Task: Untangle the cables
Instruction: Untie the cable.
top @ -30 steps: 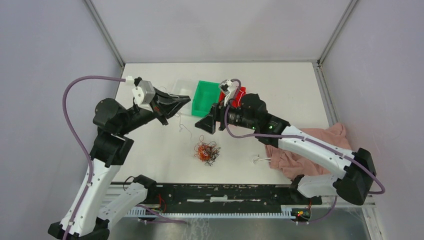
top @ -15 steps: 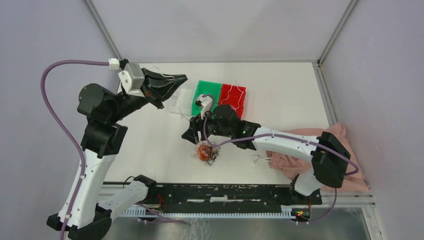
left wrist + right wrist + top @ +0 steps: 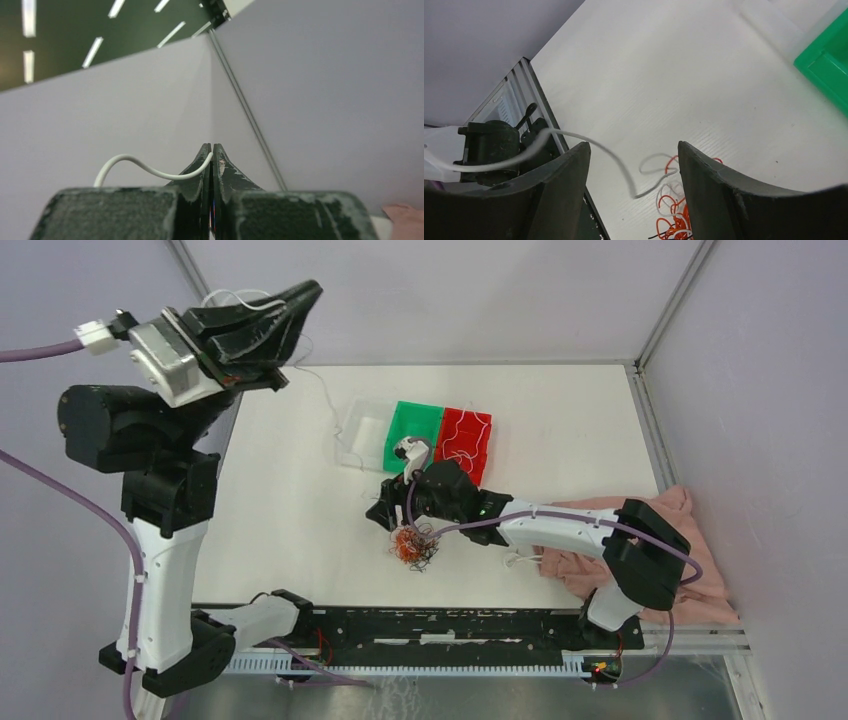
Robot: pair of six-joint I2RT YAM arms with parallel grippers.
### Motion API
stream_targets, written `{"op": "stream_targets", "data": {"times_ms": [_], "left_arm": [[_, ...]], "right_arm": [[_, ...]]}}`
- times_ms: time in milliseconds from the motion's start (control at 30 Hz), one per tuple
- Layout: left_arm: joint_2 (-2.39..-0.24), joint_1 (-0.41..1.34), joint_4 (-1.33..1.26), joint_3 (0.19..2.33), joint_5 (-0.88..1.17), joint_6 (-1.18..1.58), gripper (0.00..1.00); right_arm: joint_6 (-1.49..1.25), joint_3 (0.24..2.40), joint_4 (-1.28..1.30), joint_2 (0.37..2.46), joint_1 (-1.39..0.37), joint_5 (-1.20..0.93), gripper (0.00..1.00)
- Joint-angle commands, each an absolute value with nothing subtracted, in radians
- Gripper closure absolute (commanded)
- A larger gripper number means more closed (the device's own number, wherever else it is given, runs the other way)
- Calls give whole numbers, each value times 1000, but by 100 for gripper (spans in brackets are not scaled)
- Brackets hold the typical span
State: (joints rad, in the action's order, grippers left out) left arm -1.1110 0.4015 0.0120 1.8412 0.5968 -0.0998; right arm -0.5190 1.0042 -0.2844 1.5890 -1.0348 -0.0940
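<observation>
Seen from above, a white table (image 3: 290,500) sits inside grey walls. At the upper left of the frame the left gripper (image 3: 305,295) is raised high above the table's far left corner. Its wrist camera shows the two black jaws pressed flat together, pinching a thin white wire (image 3: 150,171) at their tips. The wire curves away to the left in front of the grey wall.

Near the middle of the frame lies the small tangle of orange, black and white cables (image 3: 413,546), resting on the table. The right gripper (image 3: 384,512) reaches in low from the right and hovers just above and to the left of the tangle. In its wrist view the jaws stand well apart with nothing held between them. The tangle's orange loops show at the bottom edge, and another white strand (image 3: 594,147) arcs across the gap.

Above the tangle, toward the top centre, three shallow bins sit side by side: a clear plastic bin (image 3: 368,425), a green bin (image 3: 412,435) and a red bin (image 3: 470,435). The red bin holds a few fine white wires. A crumpled pink cloth (image 3: 672,508) lies at the right edge of the table.
</observation>
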Motion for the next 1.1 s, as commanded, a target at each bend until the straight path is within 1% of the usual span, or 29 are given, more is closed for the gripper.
{"op": "stream_targets", "data": {"times_ms": [0, 200, 333, 433, 533, 700, 900, 1000, 1067], "left_arm": [[-1186, 404, -94, 2044, 495, -191, 97], [-1289, 405, -144, 2247, 418, -230, 97], [-1299, 404, -214, 2257, 378, -277, 97], [-1304, 404, -309, 2247, 308, -321, 97], [-1325, 404, -433, 2255, 243, -399, 97], [-1386, 404, -571, 2330, 184, -542, 97], [-1424, 403, -670, 2367, 186, -638, 97], [-1460, 404, -670, 2442, 173, -667, 97], [-1450, 404, -603, 2451, 166, -635, 97]], "right_arm": [[-538, 987, -369, 1618, -1048, -69, 29], [-554, 983, -390, 1666, -1059, -60, 29], [-563, 975, -406, 1699, -1069, -52, 30], [-571, 950, -416, 1725, -1073, -38, 30], [-582, 895, -452, 1744, -1081, -15, 31], [-597, 790, -500, 1744, -1089, 42, 31], [-630, 690, -521, 1733, -1089, 125, 39], [-650, 645, -560, 1739, -1090, 115, 37], [-663, 618, -599, 1732, -1090, 115, 34]]}}
